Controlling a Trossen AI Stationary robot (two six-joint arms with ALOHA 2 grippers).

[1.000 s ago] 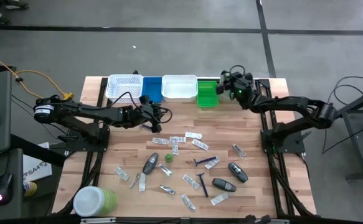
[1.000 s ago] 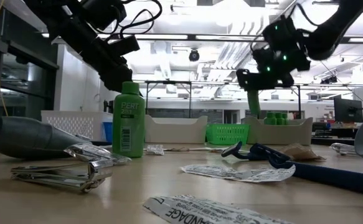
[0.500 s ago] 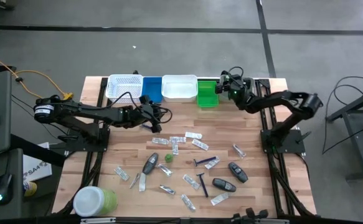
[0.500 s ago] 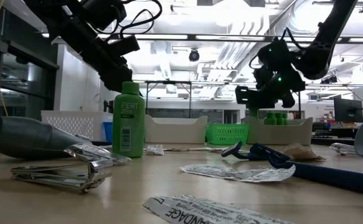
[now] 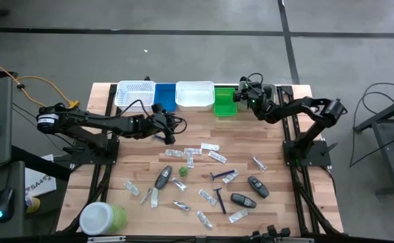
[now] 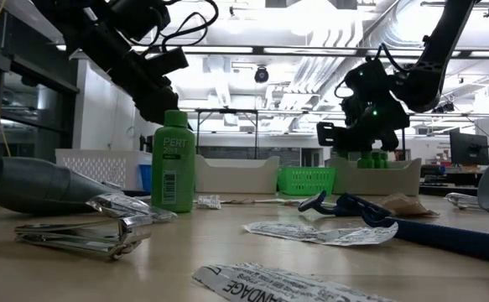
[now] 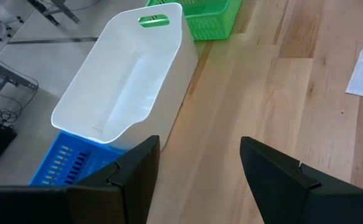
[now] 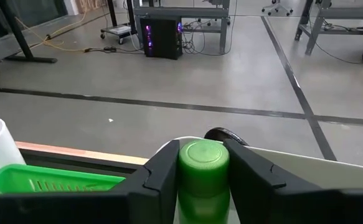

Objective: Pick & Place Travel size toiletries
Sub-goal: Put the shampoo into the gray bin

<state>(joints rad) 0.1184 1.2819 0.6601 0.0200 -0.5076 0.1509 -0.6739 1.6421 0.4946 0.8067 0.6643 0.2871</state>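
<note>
My right gripper is at the table's far edge, just right of the green basket, starting to open around a small green bottle. In the low view it stands low over a cream tray that holds other green bottles. My left gripper hovers open near the blue tray, holding nothing. Sachets, razors, dark grey oval pieces and one small green bottle lie scattered on the table's middle. My right gripper has the small green bottle between its two fingers, just below the round cap. The bottle stands upright between them. Its lower part is hidden by the fingers and the tray wall, so whether it rests on anything cannot be told.
A white mesh basket, the blue tray, a white tub and the green basket line the far edge. A big green jar with a white lid lies at the near left corner. A tall green bottle stands close to the low camera.
My right gripper has come down with the green bottle, from above the cream tray to level with the bottles in it, while its arm has folded in toward the table. It has started to open around the bottle.
</note>
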